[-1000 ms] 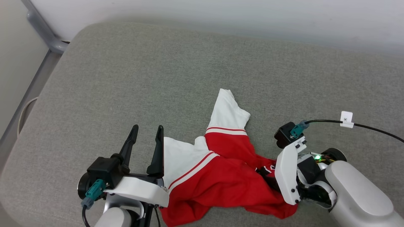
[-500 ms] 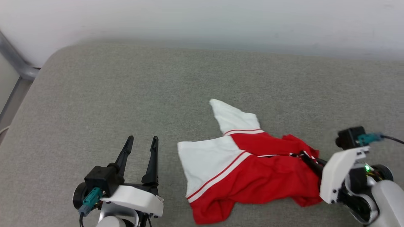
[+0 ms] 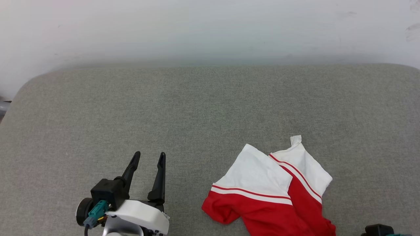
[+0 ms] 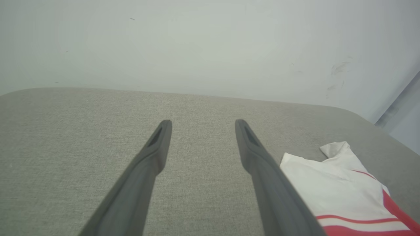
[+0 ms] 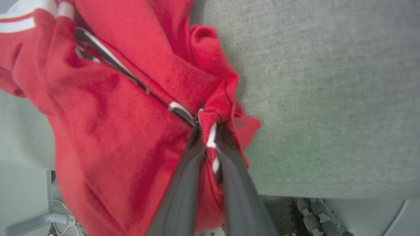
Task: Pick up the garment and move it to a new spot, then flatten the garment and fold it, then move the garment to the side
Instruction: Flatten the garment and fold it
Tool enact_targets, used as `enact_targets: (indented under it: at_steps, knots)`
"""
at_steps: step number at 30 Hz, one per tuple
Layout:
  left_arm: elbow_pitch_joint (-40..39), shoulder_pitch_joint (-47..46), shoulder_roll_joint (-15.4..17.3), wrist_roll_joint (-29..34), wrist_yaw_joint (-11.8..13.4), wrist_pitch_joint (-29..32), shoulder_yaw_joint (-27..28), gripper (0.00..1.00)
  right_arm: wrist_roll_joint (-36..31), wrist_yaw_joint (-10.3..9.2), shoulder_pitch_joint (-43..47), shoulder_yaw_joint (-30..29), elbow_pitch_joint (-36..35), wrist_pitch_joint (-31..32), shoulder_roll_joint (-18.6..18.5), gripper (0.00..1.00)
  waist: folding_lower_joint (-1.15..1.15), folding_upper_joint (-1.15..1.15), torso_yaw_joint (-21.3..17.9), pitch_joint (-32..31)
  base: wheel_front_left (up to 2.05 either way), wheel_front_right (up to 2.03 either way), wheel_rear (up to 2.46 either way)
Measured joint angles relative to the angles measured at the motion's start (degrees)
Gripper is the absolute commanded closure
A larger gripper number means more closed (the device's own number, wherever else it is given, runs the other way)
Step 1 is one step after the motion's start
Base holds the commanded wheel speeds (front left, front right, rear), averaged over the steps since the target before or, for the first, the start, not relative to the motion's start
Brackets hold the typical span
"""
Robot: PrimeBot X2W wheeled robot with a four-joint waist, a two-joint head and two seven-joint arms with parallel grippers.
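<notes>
Item: red jersey shirt [image 3: 262, 186] of soft knit cloth, with white short sleeves and red-and-white striped trim; we see black, white-edged lettering caught in its folds.
Location: crumpled at the near right part of the grey woven-fabric padded surface [image 3: 164, 105]. The sleeves lie on the surface, and the red body runs out past its near edge.
Right claw [image 5: 209, 136]: closed on a gathered fold of the red body cloth, by the lettering.
Left claw [image 3: 149, 154]: open and empty, over the near left part of the surface.
Handling, in our judgement: light, limp and not fragile. From a single pinch it will drape and trail.
Hold points, in our judgement: a mid-body pinch suits carrying. For flattening we would take the two shoulders or the two hem corners, one per claw.
</notes>
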Motion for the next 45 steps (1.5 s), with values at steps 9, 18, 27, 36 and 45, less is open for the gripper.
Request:
enact_targets:
  at_steps: [9, 18, 27, 36, 45]
  knots:
    - [0.66, 0.22, 0.46, -0.82, 0.01, 0.86, -0.40, 0.00, -1.54, -0.01, -2.82, -2.32, -4.49, -14.74, 0.20, 0.00, 0.00, 0.00, 0.43, -1.17, 0.00, 0.00, 0.00]
    - [1.47, 0.38, 0.90, -1.48, 0.48, 3.27, -0.52, 0.00, -12.50, -0.01, -6.81, -3.09, -8.92, -29.61, 0.20, 0.00, 0.00, 0.00, 1.20, -1.98, 0.00, 0.00, 0.00]
    - [3.50, -11.48, -1.05, -3.53, -5.35, 15.81, -6.83, 0.00, -17.62, 0.00, -8.80, 0.66, -14.17, -29.93, -0.46, 0.00, 0.00, 0.00, -1.22, -0.10, 0.00, 0.00, 0.00]
    - [13.62, -24.55, -4.42, -5.99, -10.10, 29.03, -11.24, 0.00, -18.15, 0.00, -10.80, 2.42, -15.79, -29.25, -0.44, 0.00, 0.01, 0.00, -6.44, 4.85, 0.00, 0.00, 0.00]
    - [25.38, -34.01, -4.35, -4.22, -12.51, 40.41, -16.57, 0.00, -16.55, 0.00, -11.09, 2.42, -14.94, -30.27, 0.02, 0.00, 0.01, 0.00, -11.22, 9.70, 0.00, 0.00, 0.00]
